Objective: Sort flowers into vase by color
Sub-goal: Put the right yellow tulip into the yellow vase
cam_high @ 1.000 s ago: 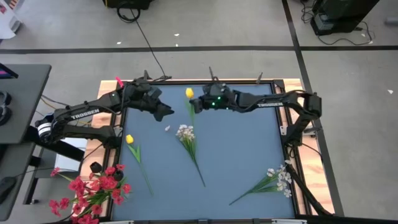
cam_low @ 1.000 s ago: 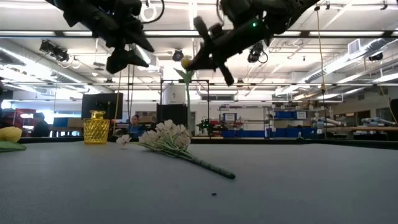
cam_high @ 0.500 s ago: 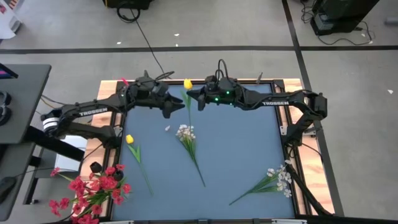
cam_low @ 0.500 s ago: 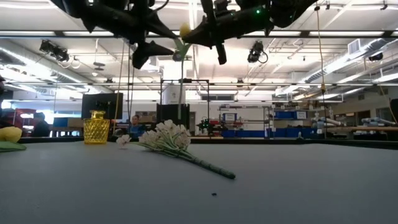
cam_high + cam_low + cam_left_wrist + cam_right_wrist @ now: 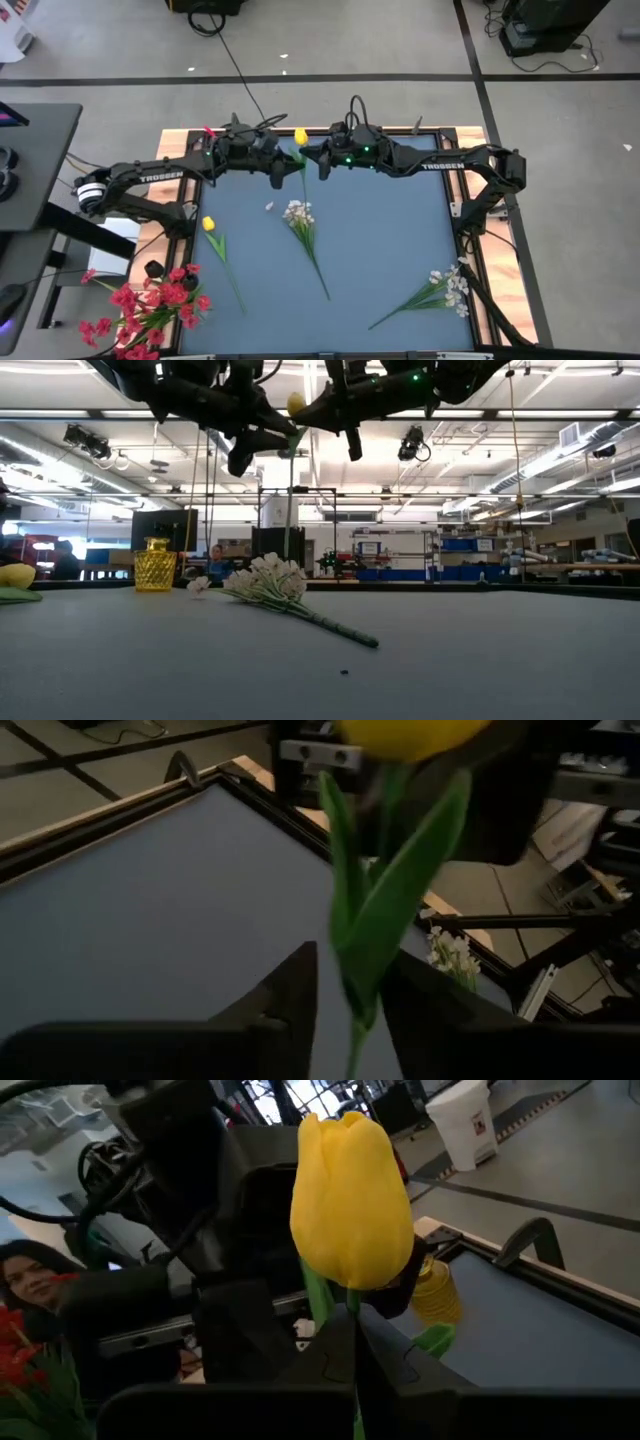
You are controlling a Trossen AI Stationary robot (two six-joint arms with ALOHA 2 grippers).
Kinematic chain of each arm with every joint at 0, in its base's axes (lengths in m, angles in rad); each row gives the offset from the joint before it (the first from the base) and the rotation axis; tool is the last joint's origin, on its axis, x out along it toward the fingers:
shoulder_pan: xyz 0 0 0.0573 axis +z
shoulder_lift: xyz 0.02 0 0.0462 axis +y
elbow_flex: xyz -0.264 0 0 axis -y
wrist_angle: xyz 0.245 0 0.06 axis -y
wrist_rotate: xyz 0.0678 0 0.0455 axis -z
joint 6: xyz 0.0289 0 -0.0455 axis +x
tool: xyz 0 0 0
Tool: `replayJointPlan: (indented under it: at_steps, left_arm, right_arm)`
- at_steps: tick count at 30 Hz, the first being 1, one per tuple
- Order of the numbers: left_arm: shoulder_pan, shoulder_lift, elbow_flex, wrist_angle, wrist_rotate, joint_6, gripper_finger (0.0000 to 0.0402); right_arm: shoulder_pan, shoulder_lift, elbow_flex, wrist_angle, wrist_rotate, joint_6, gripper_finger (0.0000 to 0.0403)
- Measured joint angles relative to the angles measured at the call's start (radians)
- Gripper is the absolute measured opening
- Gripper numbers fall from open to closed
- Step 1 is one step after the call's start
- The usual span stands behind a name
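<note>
Passing a yellow tulip point(image 5: 301, 137) from one arm to the other, high over the far middle of the blue table point(image 5: 380, 250), is the step in hand. The right gripper point(image 5: 312, 158) is clamped on the stem, and the left gripper point(image 5: 283, 172) has its fingers point(image 5: 295, 990) on either side of the stem lower down, closing but maybe not tight. Next, the left should squeeze firmly before the right lets go, then carry it to the little yellow vase point(image 5: 155, 564).

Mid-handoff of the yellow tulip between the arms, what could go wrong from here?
1. Both the right gripper and left gripper are on the held yellow artificial tulip; pulling apart could bend its stem.
2. If the right releases before the left jaws fully close, it could drop onto the white blossom sprig below.
</note>
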State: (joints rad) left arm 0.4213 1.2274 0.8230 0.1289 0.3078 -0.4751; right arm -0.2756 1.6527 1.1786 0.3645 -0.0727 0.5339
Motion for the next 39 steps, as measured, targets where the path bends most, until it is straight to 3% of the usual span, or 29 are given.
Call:
replayJointPlan:
  at_steps: [8, 13, 20, 24, 28, 34, 39]
  left_arm:
    - [0.002, -0.005, 0.000, 0.010, -0.002, 0.104, 0.0010]
    - [0.016, -0.062, 0.000, -0.052, -0.107, 0.164, 0.0005]
    - [0.088, -0.262, 0.000, -0.239, -0.367, 0.302, 0.0002]
    - [0.138, -0.364, 0.000, -0.275, -0.481, 0.365, 0.0002]
    - [0.196, -0.451, 0.000, -0.288, -0.512, 0.393, 0.0001]
    - [0.294, -0.530, 0.000, -0.467, -0.643, 0.339, 0.0001]
    - [0.346, -0.573, 0.000, -0.432, -0.679, 0.354, 0.0001]
  right_arm:
    - [-0.003, 0.000, 0.000, 0.005, 0.002, -0.022, 0.0034]
    - [-0.013, -0.009, -0.001, -0.009, 0.037, -0.041, 0.0090]
    - [-0.030, -0.047, -0.001, -0.077, 0.047, -0.031, 0.0147]
    - [-0.035, -0.048, 0.000, -0.107, 0.042, -0.031, 0.0152]
    - [-0.041, -0.048, -0.001, -0.139, 0.046, -0.029, 0.0151]
    - [-0.055, -0.048, 0.000, -0.168, 0.034, -0.029, 0.0151]
    - [-0.067, -0.048, 0.000, -0.186, 0.025, -0.031, 0.0151]
